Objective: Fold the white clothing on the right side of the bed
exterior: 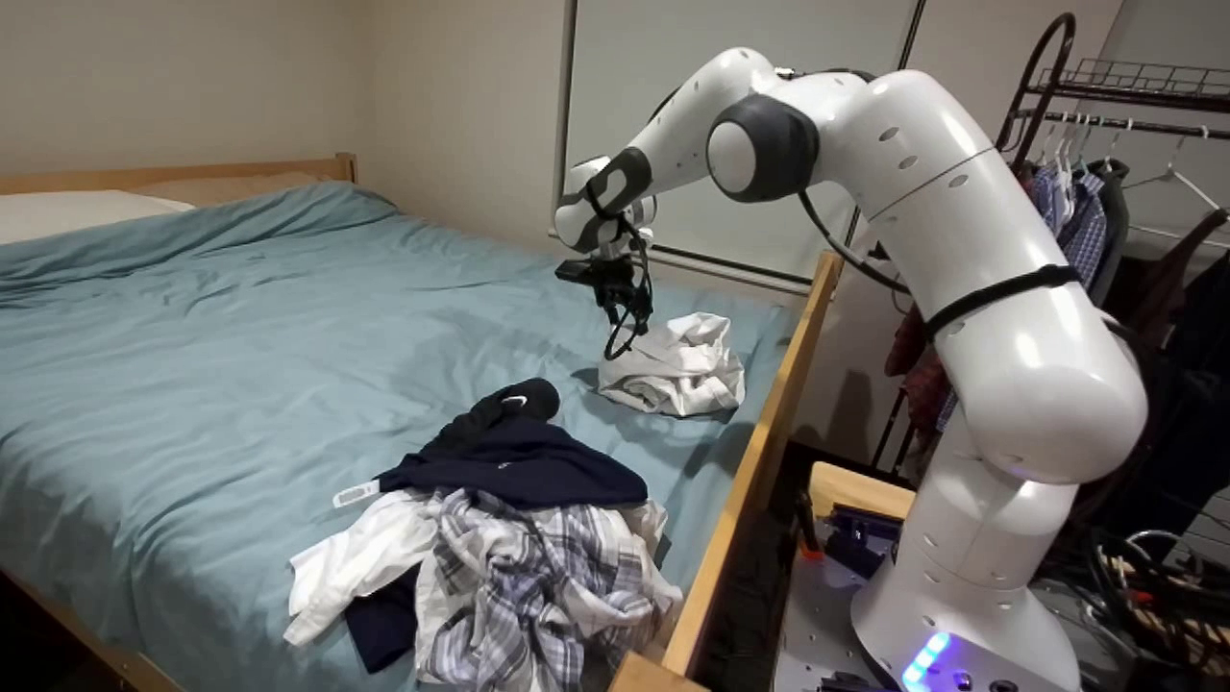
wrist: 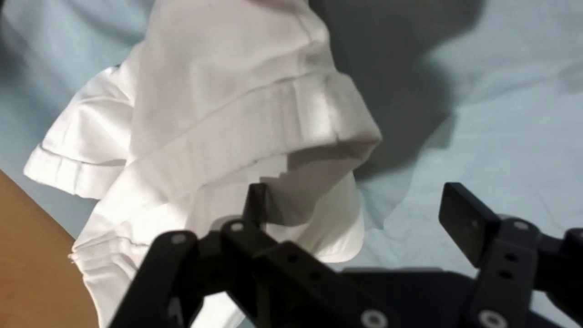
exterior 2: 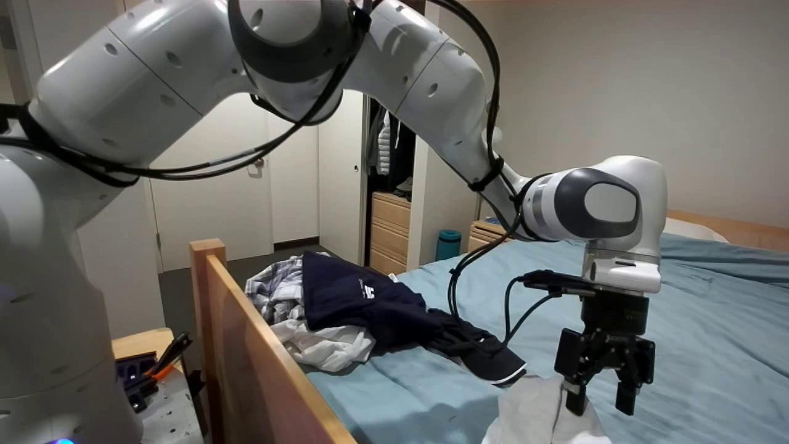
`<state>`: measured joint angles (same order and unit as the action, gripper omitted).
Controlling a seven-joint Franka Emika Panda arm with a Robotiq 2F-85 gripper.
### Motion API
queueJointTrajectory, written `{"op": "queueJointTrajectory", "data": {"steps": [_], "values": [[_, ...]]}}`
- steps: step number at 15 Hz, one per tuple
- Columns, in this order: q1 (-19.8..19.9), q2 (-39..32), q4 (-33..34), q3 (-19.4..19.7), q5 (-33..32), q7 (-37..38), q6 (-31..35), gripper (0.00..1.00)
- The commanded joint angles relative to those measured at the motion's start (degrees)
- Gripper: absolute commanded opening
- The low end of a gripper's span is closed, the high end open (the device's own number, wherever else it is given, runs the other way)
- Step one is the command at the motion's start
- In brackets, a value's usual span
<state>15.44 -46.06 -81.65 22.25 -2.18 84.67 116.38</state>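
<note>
Beige walls (exterior: 461, 115) back a wide wooden-framed bed (exterior: 759, 442) in rumpled blue fabric (exterior: 250, 356), with navy and plaid clothes (exterior: 519, 538) heaped near, a crumpled white cloth garment (exterior: 673, 380) at far right, and a black two-fingered gripper (exterior 2: 601, 402) over it, fingers apart.

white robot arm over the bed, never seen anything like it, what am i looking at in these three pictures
It's a jointed robot arm with a black two-fingered gripper as its hand. Two pictures are taken from outside it; the close-up is from its wrist, looking past the fingers. On the blue-covered bed lie crumpled white clothing and, nearby, a navy garment, plaid cloth and a dark cap. The gripper stands open, one finger over the white clothing; nothing is held.
</note>
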Motion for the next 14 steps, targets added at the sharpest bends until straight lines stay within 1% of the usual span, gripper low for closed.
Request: {"op": "queueJointTrajectory", "data": {"steps": [1, 2, 6, 8, 10, 12, 13, 14], "values": [[0.3, -0.2, 0.8, -1.0, -1.5, -3.0, -2.9, 0.67], [0.1, 1.0, -1.0, -1.7, -2.6, -6.8, -3.5, 0.6], [-0.5, 5.3, -7.0, -2.5, -4.1, -17.1, -4.1, 0.33], [-1.3, 8.4, -10.7, -1.5, -6.7, -22.1, -5.3, 0.2], [-1.7, 12.3, -15.3, -0.9, -10.0, -27.1, -4.1, 0.09], [-2.0, 14.9, -18.2, -0.4, -13.5, -31.7, -4.9, 0.04], [-1.7, 15.9, -19.5, -0.5, -14.5, -34.2, -5.2, 0.04], [-1.9, 16.9, -21.1, -0.3, -16.0, -36.1, -5.5, 0.01]]}}
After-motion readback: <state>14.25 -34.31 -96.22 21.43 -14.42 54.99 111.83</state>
